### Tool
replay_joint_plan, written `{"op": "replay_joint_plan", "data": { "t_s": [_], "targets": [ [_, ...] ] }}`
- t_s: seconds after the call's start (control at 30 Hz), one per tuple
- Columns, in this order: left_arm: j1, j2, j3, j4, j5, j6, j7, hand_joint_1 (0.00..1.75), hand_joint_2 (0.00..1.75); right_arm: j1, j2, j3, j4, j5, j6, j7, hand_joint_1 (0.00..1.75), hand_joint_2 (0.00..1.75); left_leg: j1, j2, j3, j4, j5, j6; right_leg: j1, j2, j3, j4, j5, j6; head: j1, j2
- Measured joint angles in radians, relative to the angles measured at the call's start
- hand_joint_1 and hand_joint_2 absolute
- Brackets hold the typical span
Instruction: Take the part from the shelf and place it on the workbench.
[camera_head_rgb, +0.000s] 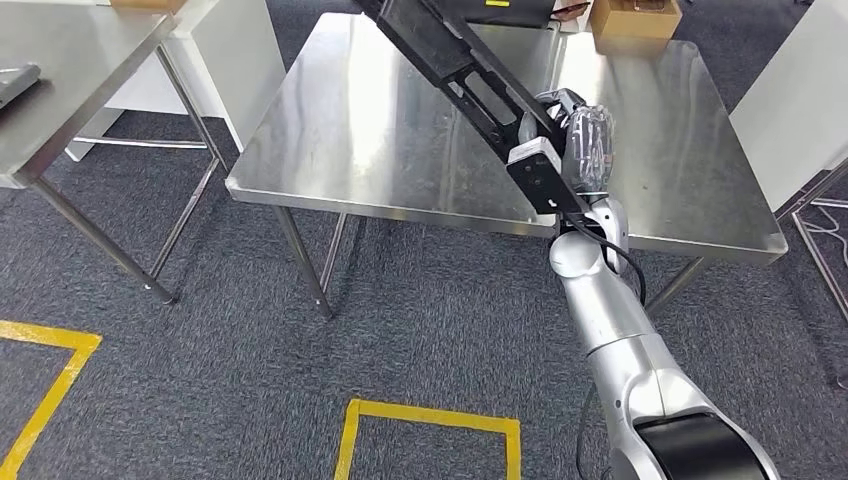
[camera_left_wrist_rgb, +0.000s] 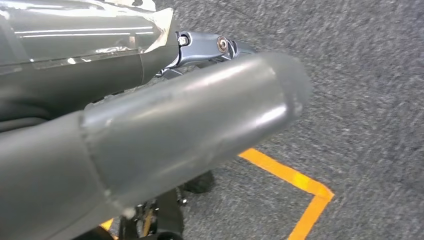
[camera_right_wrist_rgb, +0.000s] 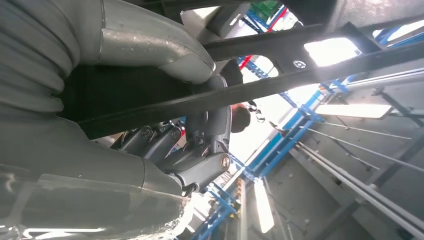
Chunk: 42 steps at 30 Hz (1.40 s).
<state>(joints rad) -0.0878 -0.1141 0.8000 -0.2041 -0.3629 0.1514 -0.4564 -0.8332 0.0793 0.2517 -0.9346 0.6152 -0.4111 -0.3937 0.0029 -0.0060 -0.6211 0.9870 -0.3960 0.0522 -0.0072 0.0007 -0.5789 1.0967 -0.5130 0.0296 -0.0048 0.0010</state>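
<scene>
Workbench (camera_head_rgb: 380, 120) top mostly bare; cardboard box (camera_head_rgb: 634, 22) at far edge.

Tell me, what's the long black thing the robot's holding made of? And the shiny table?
The black part looks like matte plastic or painted metal; dull, no glare, with cut-out slots. I can't tell which. The table looks like brushed steel: silvery, with soft streaky reflections.

You have one black part (camera_head_rgb: 470, 80), gripped in the right hand (camera_head_rgb: 575, 140) and slanting up and away from it. Two steel benches: one (camera_head_rgb: 400, 130) under that hand, one (camera_head_rgb: 70, 60) well to its left. One cardboard box (camera_head_rgb: 635, 22) sits beyond the hand. One left hand (camera_left_wrist_rgb: 150, 125) hangs over carpet.
</scene>
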Motion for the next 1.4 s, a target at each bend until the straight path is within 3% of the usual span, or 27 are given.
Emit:
{"op": "replay_joint_plan", "data": {
  "t_s": [0.1,0.13,0.17,0.23,0.27,0.33,0.4,0.47,0.53,0.6,0.63,0.67,0.7,0.77,0.8,0.87,0.97,1.0,1.1,1.13,1.17,1.2,1.27,1.33,1.4],
  "targets": [
    [-0.001,0.001,0.0,0.0,-0.003,-0.001,0.0,0.0,0.0,-0.007,-0.001,0.002,0.002,0.021,-0.011,0.01,1.75,1.75,0.0,-0.003,0.009,0.0,-0.012,0.006,-0.005,0.0,-0.119,0.179,-0.054,0.001,0.003,0.0],
    [-0.001,0.0,0.0,0.0,-0.004,-0.001,0.0,0.0,0.0,-0.006,-0.002,0.003,0.005,0.03,-0.016,0.015,1.75,1.75,0.0,-0.005,0.015,0.001,-0.017,0.005,-0.007,0.0,-0.14,0.195,-0.053,0.008,0.003,0.0],
    [0.0,0.0,0.0,0.0,-0.006,-0.002,0.0,0.0,0.0,-0.006,-0.004,0.004,0.008,0.041,-0.022,0.022,1.75,1.75,0.0,-0.007,0.021,0.001,-0.022,0.003,-0.009,0.0,-0.143,0.173,-0.033,0.018,0.004,0.0],
    [0.001,-0.002,0.0,0.0,-0.011,-0.004,0.0,0.0,0.0,-0.012,-0.008,0.005,0.014,0.069,-0.041,0.042,1.75,1.75,0.001,-0.012,0.035,0.006,-0.037,-0.005,-0.014,-0.001,-0.106,0.039,0.049,0.041,0.006,0.0],
    [0.001,-0.002,0.0,0.0,-0.013,-0.004,0.0,0.0,0.0,-0.019,-0.01,0.006,0.019,0.083,-0.053,0.051,1.75,1.75,0.0,-0.013,0.04,0.01,-0.045,-0.011,-0.014,-0.001,-0.088,-0.026,0.078,0.04,0.006,0.0],
    [0.0,-0.001,0.0,0.0,-0.015,-0.005,0.0,0.0,0.0,-0.031,-0.013,0.008,0.027,0.099,-0.068,0.063,1.75,1.75,-0.002,-0.013,0.042,0.015,-0.057,-0.023,-0.009,-0.001,-0.063,-0.091,0.103,0.019,0.005,0.0],
    [0.0,0.0,0.0,0.0,-0.015,-0.005,0.0,0.0,0.0,-0.035,-0.016,0.009,0.032,0.105,-0.072,0.069,1.75,1.75,-0.001,-0.013,0.045,0.019,-0.063,-0.032,-0.008,0.0,-0.051,-0.092,0.102,-0.008,0.002,0.0],
    [-0.001,-0.001,0.0,0.0,-0.016,-0.005,0.0,0.0,0.0,-0.038,-0.019,0.009,0.036,0.111,-0.074,0.075,1.75,1.75,0.003,-0.009,0.032,0.05,-0.073,-0.041,-0.013,0.001,-0.04,-0.095,0.102,-0.021,-0.001,0.0],
    [-0.002,-0.001,0.0,0.0,-0.019,-0.006,-0.001,0.0,0.0,-0.045,-0.019,0.01,0.041,0.123,-0.081,0.082,1.75,1.75,0.007,-0.003,-0.027,0.147,-0.104,-0.051,-0.015,0.002,-0.03,-0.096,0.096,-0.03,-0.004,0.0],
    [-0.002,-0.001,0.0,0.0,-0.024,-0.006,0.0,0.0,0.0,-0.052,-0.02,0.009,0.058,0.151,-0.094,0.101,1.75,1.75,0.009,-0.001,-0.111,0.27,-0.145,-0.06,-0.013,0.002,-0.022,-0.096,0.088,-0.037,-0.006,0.0],
    [-0.002,-0.001,0.0,0.0,-0.027,-0.006,0.001,0.0,0.0,-0.055,-0.021,0.009,0.072,0.172,-0.102,0.114,1.75,1.75,0.009,0.0,-0.139,0.3,-0.151,-0.061,-0.012,0.003,-0.017,-0.096,0.083,-0.039,-0.006,0.0],
    [-0.002,-0.001,0.0,0.0,-0.03,-0.006,0.001,0.0,0.0,-0.059,-0.023,0.009,0.091,0.197,-0.111,0.13,1.75,1.75,0.009,0.0,-0.15,0.293,-0.136,-0.059,-0.012,0.003,-0.009,-0.096,0.077,-0.039,-0.006,0.0],
    [-0.002,-0.001,0.001,0.0,-0.033,-0.006,0.002,0.0,0.0,-0.064,-0.026,0.009,0.111,0.225,-0.118,0.146,1.75,1.75,0.009,0.001,-0.14,0.249,-0.1,-0.055,-0.011,0.003,0.0,-0.096,0.07,-0.038,-0.006,0.0],
    [-0.002,0.0,0.002,0.0,-0.039,-0.008,0.003,0.0,0.0,-0.082,-0.031,0.009,0.153,0.288,-0.133,0.18,1.75,1.75,0.006,0.002,-0.089,0.112,-0.016,-0.041,-0.008,0.004,0.016,-0.096,0.058,-0.033,-0.006,0.0],
    [-0.003,0.001,0.003,0.0,-0.043,-0.009,0.004,0.0,0.0,-0.094,-0.035,0.009,0.176,0.328,-0.141,0.202,1.75,1.75,0.003,0.002,-0.067,0.061,0.001,-0.033,-0.006,0.006,0.02,-0.097,0.052,-0.029,-0.005,0.0],
    [-0.005,0.002,0.005,0.0,-0.051,-0.013,0.006,0.0,0.0,-0.118,-0.043,0.011,0.222,0.422,-0.151,0.255,1.75,1.75,-0.003,0.002,-0.044,0.019,-0.002,-0.018,0.0,0.007,0.026,-0.097,0.048,-0.016,-0.005,0.0],
    [-0.005,0.001,0.006,0.0,-0.059,-0.015,0.011,0.0,0.0,-0.136,-0.06,0.015,0.282,0.527,-0.151,0.319,1.75,1.75,-0.001,0.001,-0.015,0.003,0.005,0.001,0.006,0.007,0.024,-0.068,0.042,0.002,-0.004,0.0],
    [-0.006,0.0,0.007,0.0,-0.061,-0.015,0.012,0.0,0.0,-0.14,-0.066,0.017,0.297,0.539,-0.15,0.326,1.75,1.75,0.0,0.0,-0.005,-0.001,0.006,0.006,0.005,0.006,0.004,-0.031,0.03,0.003,-0.001,0.0],
    [-0.008,-0.001,0.008,0.0,-0.064,-0.016,0.013,0.0,0.0,-0.147,-0.079,0.022,0.334,0.546,-0.15,0.329,1.75,1.75,-0.001,-0.001,0.006,-0.004,-0.004,0.013,0.0,0.006,-0.112,0.149,-0.03,0.001,0.004,0.0],
    [-0.008,-0.001,0.008,0.0,-0.064,-0.016,0.013,0.0,0.0,-0.146,-0.082,0.023,0.344,0.547,-0.15,0.329,1.75,1.75,-0.001,-0.002,0.01,-0.003,-0.009,0.013,-0.001,0.006,-0.142,0.182,-0.041,0.004,0.004,0.0],
    [-0.008,-0.002,0.008,0.0,-0.064,-0.016,0.013,0.0,0.0,-0.144,-0.085,0.025,0.353,0.547,-0.15,0.33,1.75,1.75,-0.001,-0.004,0.016,-0.003,-0.015,0.013,-0.002,0.006,-0.153,0.179,-0.035,0.011,0.005,0.0],
    [-0.008,-0.003,0.009,0.0,-0.064,-0.016,0.013,0.0,0.0,-0.143,-0.088,0.026,0.361,0.548,-0.15,0.33,1.75,1.75,-0.002,-0.006,0.024,-0.003,-0.021,0.011,-0.003,0.006,-0.144,0.137,-0.009,0.021,0.006,0.0],
    [-0.007,-0.004,0.01,0.0,-0.064,-0.016,0.013,0.0,0.0,-0.144,-0.092,0.027,0.371,0.549,-0.15,0.33,1.75,1.75,-0.002,-0.01,0.041,-0.001,-0.035,0.005,-0.004,0.004,-0.096,-0.01,0.073,0.037,0.007,0.0],
    [-0.009,-0.004,0.011,0.0,-0.064,-0.016,0.013,0.0,0.0,-0.148,-0.094,0.028,0.379,0.55,-0.15,0.33,1.75,1.75,-0.005,-0.011,0.048,0.001,-0.049,-0.006,0.0,0.0,-0.061,-0.104,0.114,0.022,0.008,0.0],
    [-0.009,-0.004,0.013,0.0,-0.064,-0.016,0.014,0.0,0.0,-0.152,-0.094,0.029,0.384,0.551,-0.15,0.33,1.75,1.75,-0.006,-0.01,0.05,0.007,-0.055,-0.017,0.002,0.001,-0.049,-0.118,0.113,-0.006,0.007,0.0]
  ]
}}
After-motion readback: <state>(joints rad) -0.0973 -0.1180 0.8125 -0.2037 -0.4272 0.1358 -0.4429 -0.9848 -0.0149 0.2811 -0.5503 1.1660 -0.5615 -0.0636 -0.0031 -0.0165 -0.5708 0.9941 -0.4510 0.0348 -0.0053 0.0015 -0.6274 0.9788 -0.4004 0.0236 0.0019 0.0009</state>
